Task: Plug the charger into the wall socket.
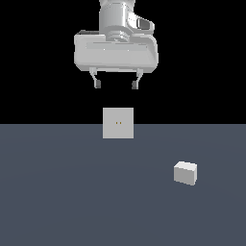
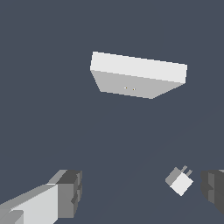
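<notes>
The claw point(image 1: 116, 85) is held high above the worktop point(image 1: 62, 192), fingers spread wide and nothing between them. The charger point(image 1: 185, 172) is seen lying on the worktop, well off to the exterior view's right and nearer than the wall socket point(image 1: 118, 123), which stands upright at the far middle with its two small holes facing forward. In the wrist view the charger point(image 2: 180, 181) is shown with two short prongs at one end, close by one fingertip point(image 2: 213, 187), and the wall socket point(image 2: 138, 75) further off. The step in hand is judged to be the reach for the charger. It is best done by centring the spread claw over the block, squaring the fingers to its plain side faces, and leaving the pronged end free. A level, firm pinch is wanted, so the prongs can later be lined up with the holes
</notes>
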